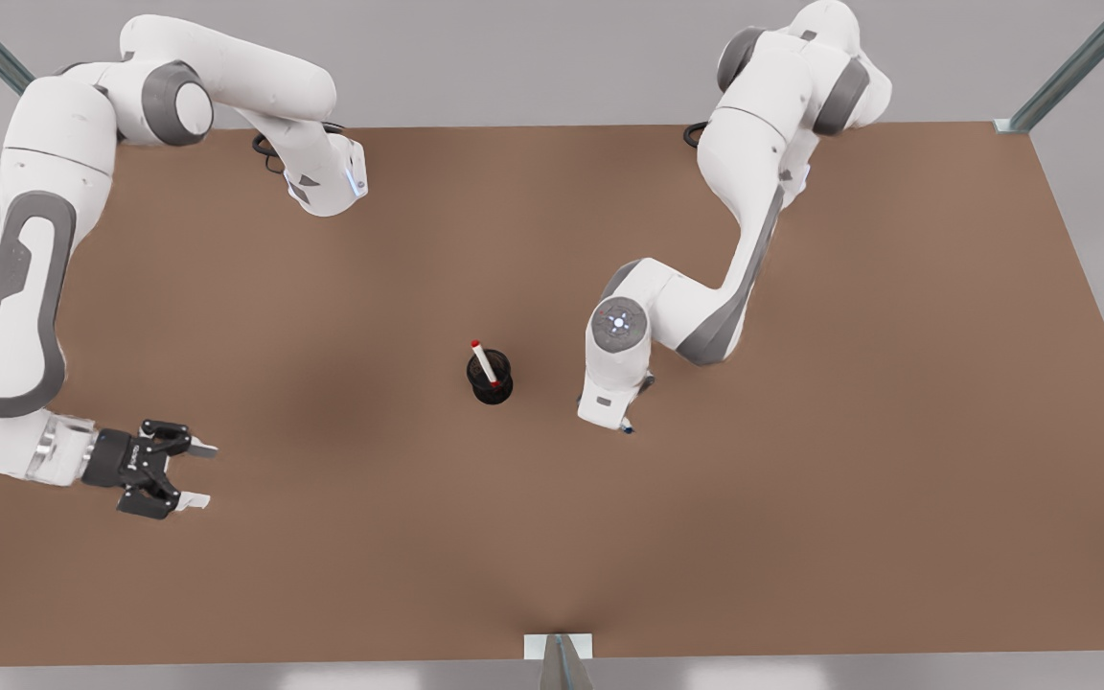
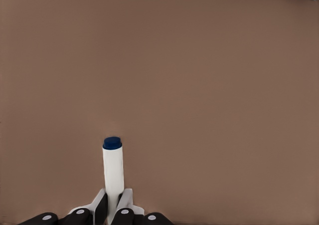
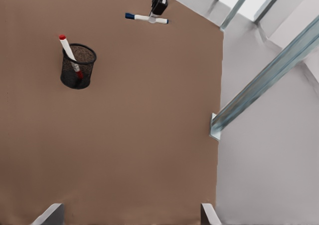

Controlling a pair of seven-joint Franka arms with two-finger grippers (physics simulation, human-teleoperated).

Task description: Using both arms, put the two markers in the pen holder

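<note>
The black mesh pen holder (image 1: 490, 377) (image 3: 78, 67) stands at the table's middle. In it leans the red-capped marker (image 1: 483, 362) (image 3: 69, 53), cap down, its other end sticking out above the rim. My left gripper (image 1: 629, 424) (image 2: 113, 210), on the arm at the front view's right, is shut on the blue-capped marker (image 2: 113, 170) (image 3: 147, 18). It holds the marker level above the table, a short way to the holder's right in the front view. My right gripper (image 1: 190, 474) hangs open and holds nothing at the front view's lower left, far from the holder.
The brown table (image 1: 322, 287) stretches wide around the holder. Metal frame posts (image 3: 259, 90) rise beyond the table's edge, and a small bracket (image 1: 559, 647) sits at the front edge. The left arm's wrist (image 1: 696, 316) hangs low near the holder.
</note>
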